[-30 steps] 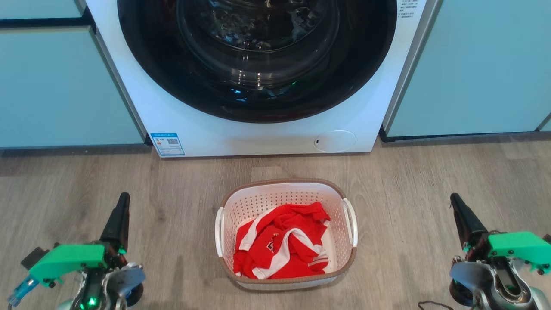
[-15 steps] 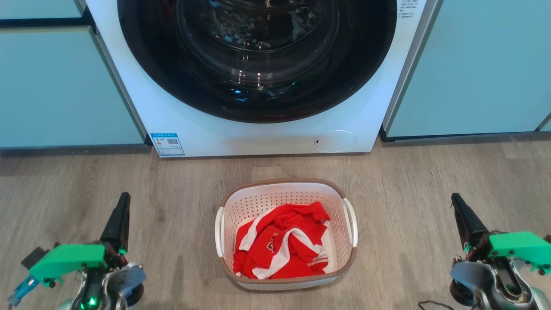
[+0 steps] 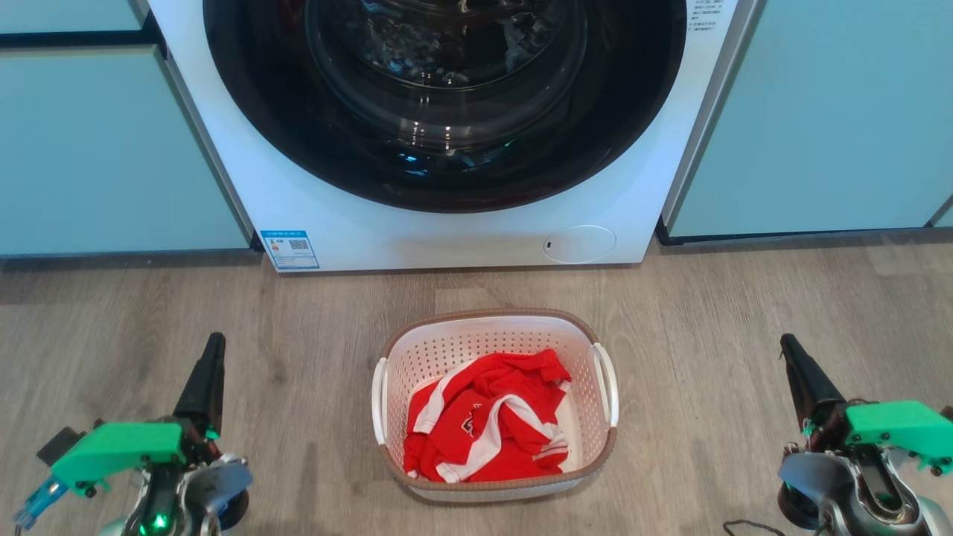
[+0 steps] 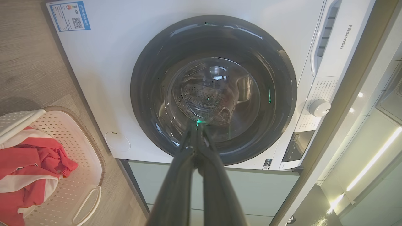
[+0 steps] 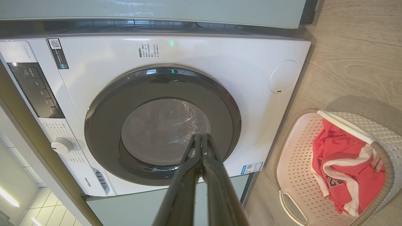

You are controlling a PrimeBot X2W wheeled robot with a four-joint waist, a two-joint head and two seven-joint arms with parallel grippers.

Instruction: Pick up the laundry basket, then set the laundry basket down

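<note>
At lower centre, the white perforated, brown-rimmed laundry basket (image 3: 484, 339) holds a red-and-white garment (image 3: 484, 420), while the left hand (image 3: 214, 341) and right hand (image 3: 786, 344) are pinched closed.

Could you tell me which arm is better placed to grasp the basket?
Neither clearly: the laundry basket sits midway between the left gripper and right gripper, both shut, one handle toward each.

The laundry basket (image 3: 476, 342) is white, dotted with perforations, with a brown woven rim (image 3: 488, 313). The garment (image 3: 484, 417) inside is red with white stripes. The far washing machine (image 3: 417, 238) is white and its door (image 3: 260, 97) black. The cabinets (image 3: 97, 149) are pale teal. The floor (image 3: 298, 313) is grey-brown woodgrain. My left gripper (image 3: 214, 342) and right gripper (image 3: 786, 344) are black with green mounts (image 3: 112, 447).
</note>
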